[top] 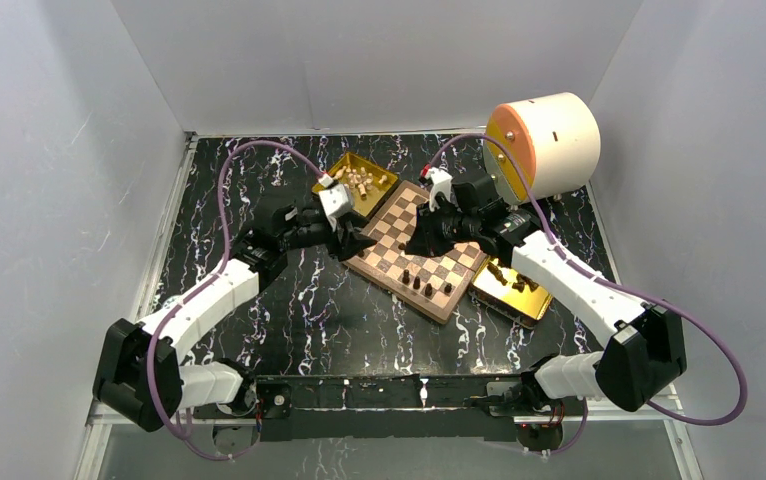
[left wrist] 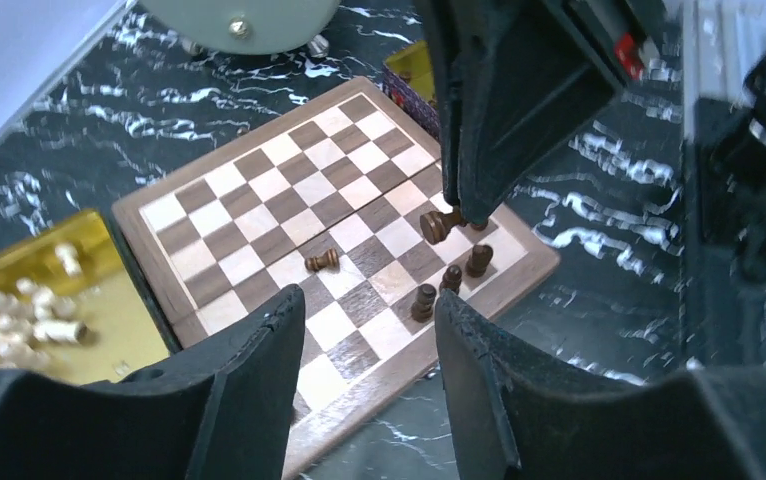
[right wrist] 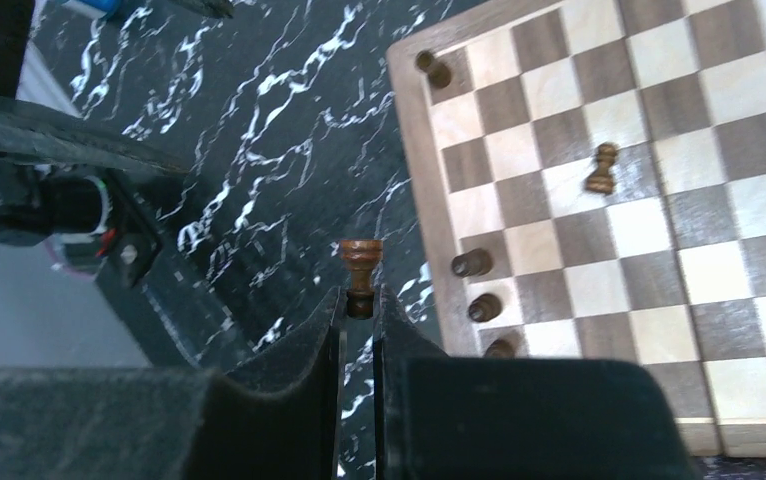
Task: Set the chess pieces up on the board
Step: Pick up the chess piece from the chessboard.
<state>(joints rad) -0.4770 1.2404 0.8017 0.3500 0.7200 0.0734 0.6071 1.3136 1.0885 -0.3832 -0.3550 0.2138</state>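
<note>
a dark brown piece (right wrist: 360,262) with a flared top is pinched by its lower end between the fingertips of the right gripper (right wrist: 360,303). the jaws are closed to a narrow slit around it. in the left wrist view the piece is seen tilted, well above the board (left wrist: 259,190). three standing dark pieces (left wrist: 450,278) are lined up along one edge of the board. a fallen dark pawn (left wrist: 321,262) is lying on its side a few squares further in, and one more dark piece (right wrist: 432,68) is seen near a corner of the board.

the board is set cornerwise in the middle of the black marbled table (top: 299,310), between the two arms. the left gripper (left wrist: 371,305) is held above the board's left side, its jaws partly spread and nothing between them.

a gold tray (top: 344,168) holding a heap of cream pieces (top: 361,182) is placed against the board's far left edge. a second gold tray (top: 514,302) with a few dark pieces in it is placed at the board's near right edge, partly covered by the right arm. a white drum with an orange face (top: 554,140) is lying on its side at the far right of the table.
</note>
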